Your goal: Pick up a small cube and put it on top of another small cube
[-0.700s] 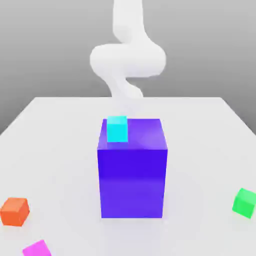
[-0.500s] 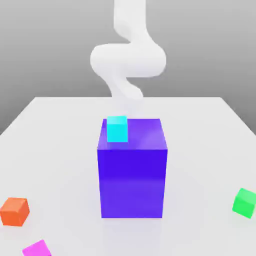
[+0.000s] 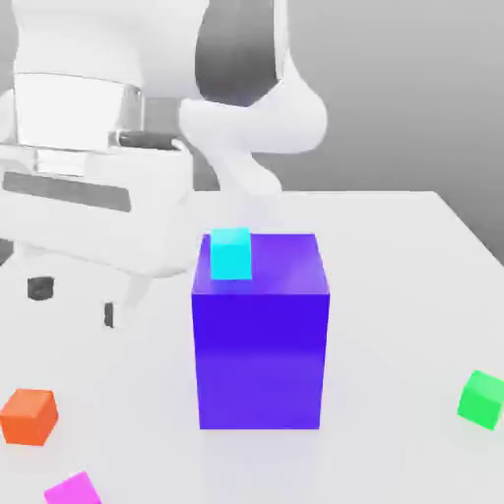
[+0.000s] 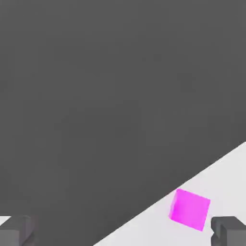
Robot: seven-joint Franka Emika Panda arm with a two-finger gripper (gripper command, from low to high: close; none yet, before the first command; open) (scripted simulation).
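While one gripper (image 3: 75,302) hangs wide apart, one magenta cube (image 3: 74,490), one orange cube (image 3: 29,417), one green cube (image 3: 481,400)

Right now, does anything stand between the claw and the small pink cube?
Nothing visible does: in the hand view, bare table surface surrounds the pink cube, and the open claw hangs above the table.

Just a plain grey backdrop getting darker toward the bottom, with a smooth whitish tabletop (image 3: 394,256), pretty evenly lit tbh
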